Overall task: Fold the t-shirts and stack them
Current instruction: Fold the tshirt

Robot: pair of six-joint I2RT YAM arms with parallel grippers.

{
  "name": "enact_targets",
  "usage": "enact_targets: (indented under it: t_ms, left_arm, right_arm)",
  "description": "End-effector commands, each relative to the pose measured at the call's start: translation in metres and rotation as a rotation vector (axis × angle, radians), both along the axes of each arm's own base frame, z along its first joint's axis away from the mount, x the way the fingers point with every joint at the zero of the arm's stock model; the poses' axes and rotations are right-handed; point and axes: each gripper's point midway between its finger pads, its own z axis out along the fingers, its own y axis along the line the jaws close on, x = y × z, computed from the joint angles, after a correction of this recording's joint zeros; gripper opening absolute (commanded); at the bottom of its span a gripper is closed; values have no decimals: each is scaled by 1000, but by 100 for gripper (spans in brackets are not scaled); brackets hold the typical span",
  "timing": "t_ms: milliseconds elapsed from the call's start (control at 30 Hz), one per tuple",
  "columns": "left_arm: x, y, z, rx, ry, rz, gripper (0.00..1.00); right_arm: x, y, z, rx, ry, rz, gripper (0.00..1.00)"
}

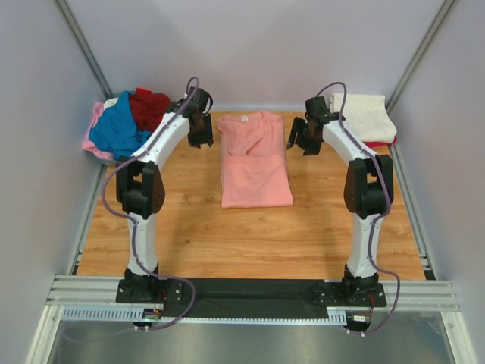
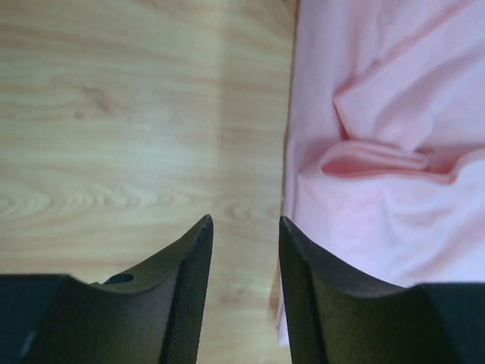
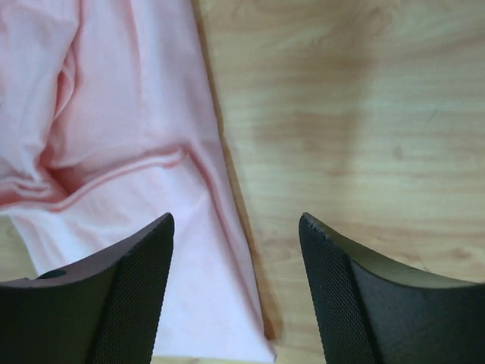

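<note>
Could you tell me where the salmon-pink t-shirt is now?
Top view: the salmon-pink t-shirt lies folded centrally, toward the far edge of the table, between the left gripper and right gripper.

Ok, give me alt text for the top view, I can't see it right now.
A pink shirt lies folded in the middle, with the left gripper and right gripper, both open, flanking its collar end, holding nothing. An unfolded pile of shirts sits far left; a folded cream shirt far right.
</note>
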Motion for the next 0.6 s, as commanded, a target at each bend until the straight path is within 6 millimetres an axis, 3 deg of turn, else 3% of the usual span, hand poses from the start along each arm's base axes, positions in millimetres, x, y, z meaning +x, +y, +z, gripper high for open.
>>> enact_targets:
  t_ms: [0, 67, 100, 133, 167, 200, 267, 300, 367, 400, 467, 500, 567]
  left_arm:
    - [-23, -22, 34, -27, -100, -47, 47]
    - [-39, -40, 40, -81, -110, -103, 45]
    - [-51, -53, 30, -91, -92, -140, 44]
    - [-59, -61, 32, -116, -97, -159, 43]
    - [-67, -72, 28, -149, -85, -188, 42]
    - [-76, -79, 15, -168, -64, -206, 39]
    - [-92, -94, 8, -246, -23, -223, 35]
    - [-100, -96, -8, -265, -2, -224, 35]
    - [-117, -108, -20, -295, 34, -246, 33]
    - [-129, -107, -35, -284, 66, -250, 33]
    - [-150, -104, -58, -248, 116, -251, 32]
    - [-154, -102, -64, -239, 121, -251, 31]
    - [-168, -88, -85, -192, 165, -226, 30]
  right_arm:
    - [-17, 27, 48, 94, -130, 79, 68]
    - [-38, 45, 44, 165, -116, 143, 65]
    - [-46, 57, 43, 199, -109, 179, 58]
    - [-55, 65, 39, 234, -94, 206, 51]
    - [-74, 78, 31, 305, -51, 259, 44]
    - [-77, 85, 32, 344, -69, 287, 30]
    - [-87, 96, 29, 419, -56, 329, 19]
    - [-98, 94, 12, 423, -11, 327, 9]
    - [-110, 91, -8, 422, 40, 320, 0]
    - [-125, 85, -27, 403, 91, 303, 0]
    - [-135, 73, -44, 352, 109, 250, 0]
    - [-152, 65, -62, 328, 155, 222, 0]
    - [-158, 56, -71, 291, 150, 194, 0]
